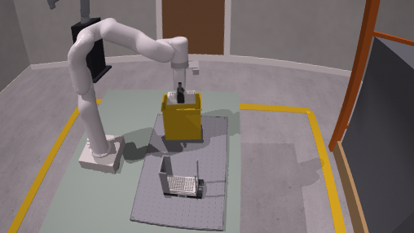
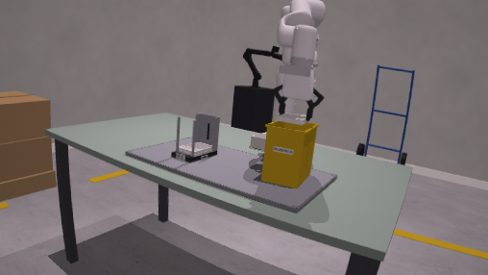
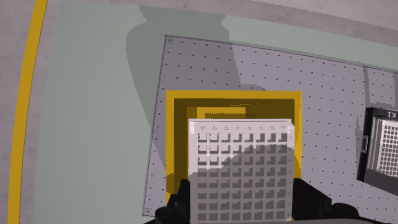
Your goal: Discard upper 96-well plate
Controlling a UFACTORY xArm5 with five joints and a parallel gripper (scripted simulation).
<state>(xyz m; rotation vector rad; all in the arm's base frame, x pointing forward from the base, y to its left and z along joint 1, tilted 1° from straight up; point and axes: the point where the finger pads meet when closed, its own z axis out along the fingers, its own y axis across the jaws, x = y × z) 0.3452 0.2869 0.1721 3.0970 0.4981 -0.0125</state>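
Observation:
My gripper (image 1: 180,96) (image 2: 295,113) (image 3: 240,196) is shut on the white 96-well plate (image 1: 188,98) (image 3: 240,165) and holds it flat at the mouth of the yellow plastics bin W1 (image 1: 182,120) (image 2: 288,156) (image 3: 235,95). The bin stands upright on the grey perforated board (image 1: 212,163) (image 2: 226,168) (image 3: 325,100). The plate sits over the opening, nearer its front rim in the wrist view. The stack rack K1 (image 1: 166,174) (image 2: 207,129) (image 3: 369,150) stands further along the board, with the lower plate (image 1: 182,184) (image 2: 194,146) (image 3: 390,147) lying in it.
The board lies on a green table (image 1: 122,114) (image 2: 120,127). The arm's base (image 1: 101,156) stands left of the board. A black cabinet (image 1: 91,45) (image 2: 252,106), a blue hand truck (image 2: 389,115) and cardboard boxes (image 2: 21,139) stand off the table.

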